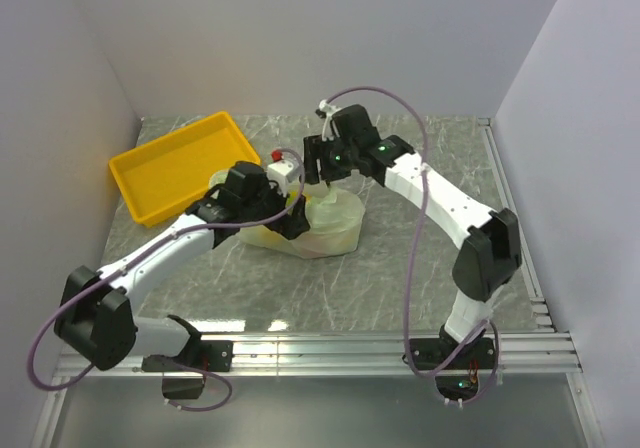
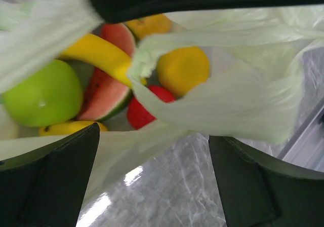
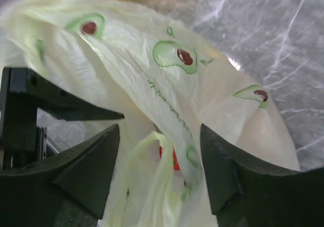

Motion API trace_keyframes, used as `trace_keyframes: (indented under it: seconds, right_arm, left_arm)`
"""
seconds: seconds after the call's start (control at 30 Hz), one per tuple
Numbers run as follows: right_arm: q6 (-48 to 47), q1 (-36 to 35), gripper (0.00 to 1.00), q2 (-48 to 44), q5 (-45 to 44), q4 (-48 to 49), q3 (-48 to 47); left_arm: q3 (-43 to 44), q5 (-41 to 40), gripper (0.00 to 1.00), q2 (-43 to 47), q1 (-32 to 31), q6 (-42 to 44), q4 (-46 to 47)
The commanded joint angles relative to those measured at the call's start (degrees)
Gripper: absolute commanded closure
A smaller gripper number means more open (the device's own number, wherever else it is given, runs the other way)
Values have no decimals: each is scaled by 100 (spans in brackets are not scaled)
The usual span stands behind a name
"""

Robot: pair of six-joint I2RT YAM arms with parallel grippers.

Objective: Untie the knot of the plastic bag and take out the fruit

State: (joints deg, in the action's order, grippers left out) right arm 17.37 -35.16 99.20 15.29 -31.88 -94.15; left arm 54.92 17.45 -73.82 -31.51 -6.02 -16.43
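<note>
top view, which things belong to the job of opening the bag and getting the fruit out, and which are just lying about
Job: bag; fruit inside it.
Lying about: yellow tray.

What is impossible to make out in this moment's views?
Knot: found in no view; overhead, left arm and right arm cover the bag top.
Fruit count: left wrist view, the bag and frame edges hide some.
White-red part on the left gripper: overhead, too small.
</note>
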Motion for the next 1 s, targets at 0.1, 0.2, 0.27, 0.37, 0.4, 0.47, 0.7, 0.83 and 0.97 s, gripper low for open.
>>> trace_keyframes:
  seconds: [0.1, 0.2, 0.27, 0.37, 0.4, 0.47, 0.7, 0.83, 0.97]
  right_arm:
    - [126, 105, 72, 442, -368, 436, 440]
    - [319, 544, 100, 372, -614, 700, 897]
    - [416, 825, 100, 320, -659, 884, 1169]
    - [470, 1230, 100, 275, -922, 990, 1320]
    - [443, 1361, 100, 310, -1018, 999, 1329]
    - [434, 1459, 100, 424, -1282, 991, 1346]
    - [435, 1784, 100, 513, -1450, 1043, 1496]
    - [171, 1539, 56, -92, -1362, 930, 1618]
    - [197, 1013, 30, -1206, -1642, 640, 1698]
  left_arm:
    - [-384, 434, 6, -370, -679, -302, 412]
    - [-762, 470, 6, -291, -1066, -645, 500]
    - [-982, 443, 7, -221, -1243, -874, 596]
    - [-1534, 408, 7, -176, -1481, -1155, 693]
    - [-1623, 399, 7, -194, -1551, -1225, 728]
    - [-1782, 408, 7, -325, -1604, -1436, 755]
    - [-2283, 250, 7, -669, -1754, -2280, 1360]
    - [-2126, -83, 3, 67, -1762, -2334, 1362]
    - [-1294, -610, 1, 807, -1771, -2254, 809]
